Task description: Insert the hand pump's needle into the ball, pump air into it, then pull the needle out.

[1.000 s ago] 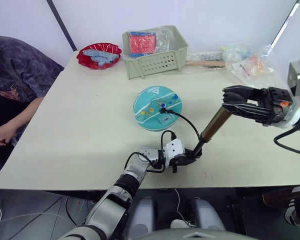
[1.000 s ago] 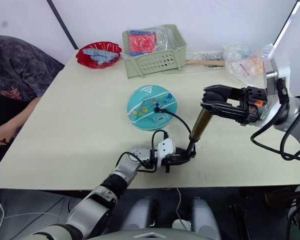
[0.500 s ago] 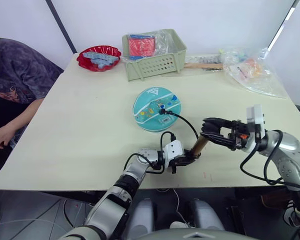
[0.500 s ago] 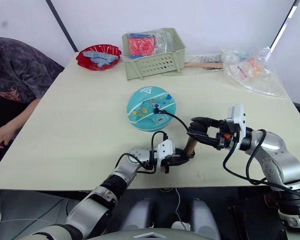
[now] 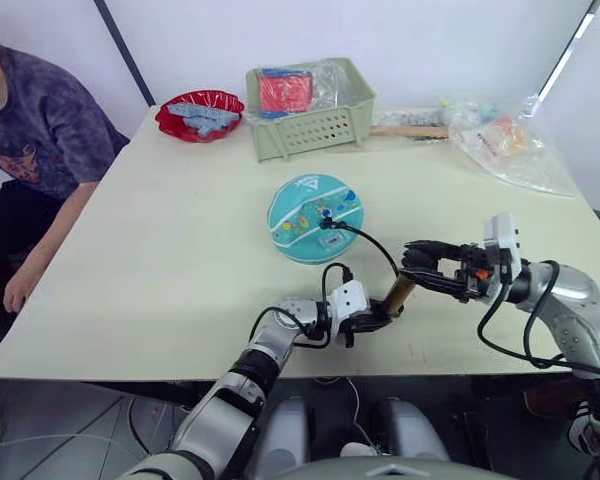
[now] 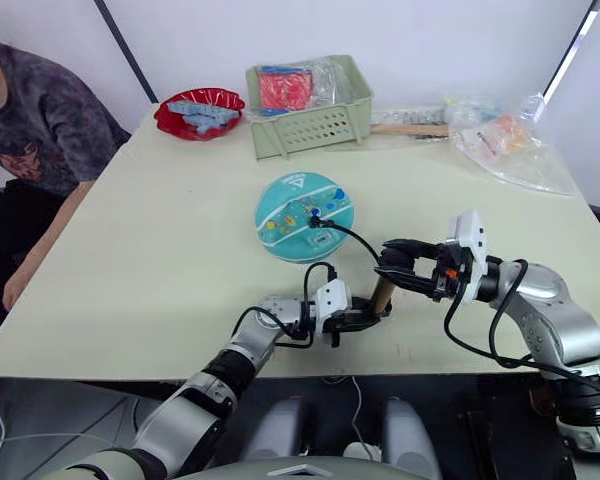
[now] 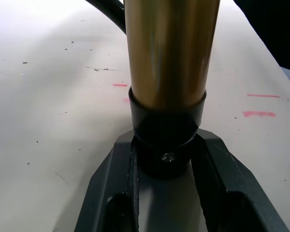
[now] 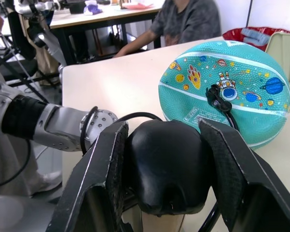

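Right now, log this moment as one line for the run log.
phase: pumping | left gripper: shut on hand pump base | right gripper: shut on pump handle | needle fitting: in ball | ball on table

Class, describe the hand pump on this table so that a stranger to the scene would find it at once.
Start at the teal ball in the middle of the table. A thin black hose runs from its top towards the near edge, ending at the hand pump, held tilted between the left gripper and right gripper. It is the one bronze-gold metal cylinder there.
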### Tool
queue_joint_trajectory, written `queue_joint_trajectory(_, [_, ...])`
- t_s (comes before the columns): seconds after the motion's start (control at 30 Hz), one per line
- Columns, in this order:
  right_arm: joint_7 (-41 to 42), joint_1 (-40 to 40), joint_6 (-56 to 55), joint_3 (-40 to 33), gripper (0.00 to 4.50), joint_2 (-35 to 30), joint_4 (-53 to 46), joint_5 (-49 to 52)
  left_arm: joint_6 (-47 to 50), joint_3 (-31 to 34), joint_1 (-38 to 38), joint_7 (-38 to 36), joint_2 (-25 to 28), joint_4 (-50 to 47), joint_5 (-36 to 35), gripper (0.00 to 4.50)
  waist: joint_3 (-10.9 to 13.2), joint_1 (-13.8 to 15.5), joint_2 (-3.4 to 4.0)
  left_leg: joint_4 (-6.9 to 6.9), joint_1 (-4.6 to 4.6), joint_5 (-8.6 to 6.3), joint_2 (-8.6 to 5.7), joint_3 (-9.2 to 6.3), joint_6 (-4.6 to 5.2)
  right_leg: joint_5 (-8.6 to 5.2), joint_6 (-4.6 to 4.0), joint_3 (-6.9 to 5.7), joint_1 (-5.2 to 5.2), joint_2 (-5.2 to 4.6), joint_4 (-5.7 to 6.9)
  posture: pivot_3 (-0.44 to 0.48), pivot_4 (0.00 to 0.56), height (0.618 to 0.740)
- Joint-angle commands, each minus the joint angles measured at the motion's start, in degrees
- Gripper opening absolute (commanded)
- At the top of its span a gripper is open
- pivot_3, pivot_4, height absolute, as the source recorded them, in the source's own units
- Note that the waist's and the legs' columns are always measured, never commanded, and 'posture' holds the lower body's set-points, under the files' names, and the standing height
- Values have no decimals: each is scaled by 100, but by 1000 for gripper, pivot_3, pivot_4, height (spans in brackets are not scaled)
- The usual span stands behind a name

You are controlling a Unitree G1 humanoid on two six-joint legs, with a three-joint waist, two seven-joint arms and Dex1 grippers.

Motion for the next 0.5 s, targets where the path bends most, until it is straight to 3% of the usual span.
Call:
queue_joint_trajectory(0.03, [-173, -542, 479, -778, 1814, -357, -528, 711, 185, -168, 238, -126, 107, 399, 219, 1070, 6, 0, 10, 1, -10, 0, -1, 0, 0, 6, 4, 1, -8, -1, 0, 0, 150, 738])
queue_joint_trajectory(0.5, [-377, -1621, 1671, -1508, 1814, -1160, -661, 1878, 342, -213, 102, -326, -55, 601, 190, 1070, 23, 19, 30, 4, -36, 0, -6, -4, 0, 5, 5, -10, -17, -10, -14, 0, 150, 738])
